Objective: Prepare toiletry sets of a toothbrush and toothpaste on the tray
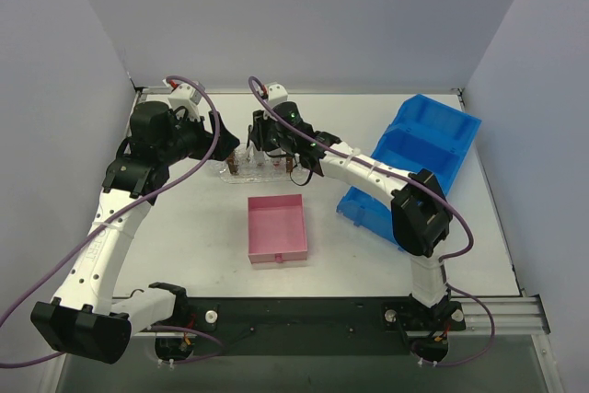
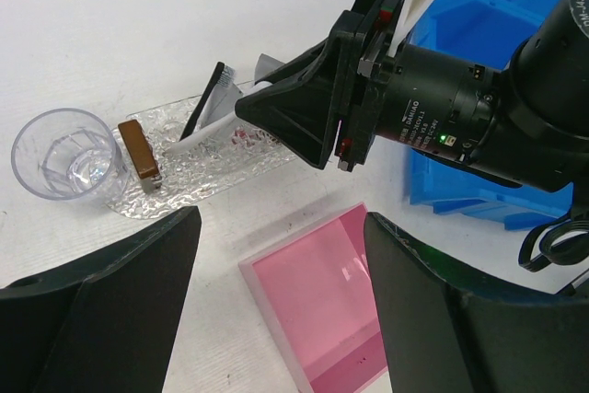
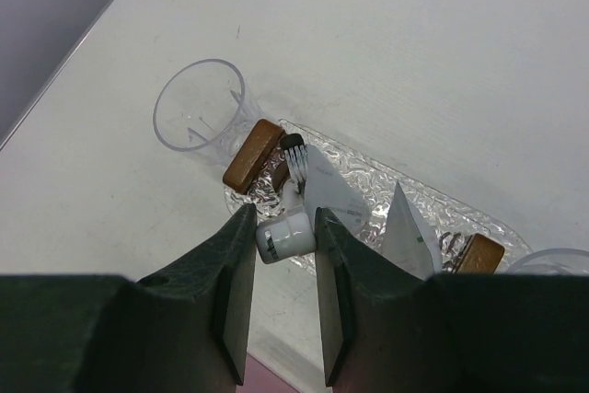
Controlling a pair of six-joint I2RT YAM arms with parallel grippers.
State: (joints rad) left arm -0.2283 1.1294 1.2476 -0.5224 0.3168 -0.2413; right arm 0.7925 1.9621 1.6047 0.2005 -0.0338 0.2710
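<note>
Dark plastic right pincer [image 3: 283, 255] clamps white round toothbrush [image 3: 287, 232] handle. Bristles ahead, beside brown block [image 3: 252, 156] on bumpy clear tray [image 3: 460, 213]. Flat silver wedge toothpaste [image 3: 327, 189] ahead-right. Left pincer [image 2: 281, 223] wide, empty, above pink box [image 2: 322, 292].

Bright, even light falls from overhead, and the flat white table [image 1: 184, 227] shows only faint, soft-edged shadows beneath the arms. The long oval tray of clear bumpy plastic [image 3: 368, 181] sparkles with small glints. Up close, the black fingers [image 2: 110, 310] of the left gripper [image 2: 281, 223] look blurred and dark, while the square pink box [image 2: 313, 273] carries a pale sheen
</note>
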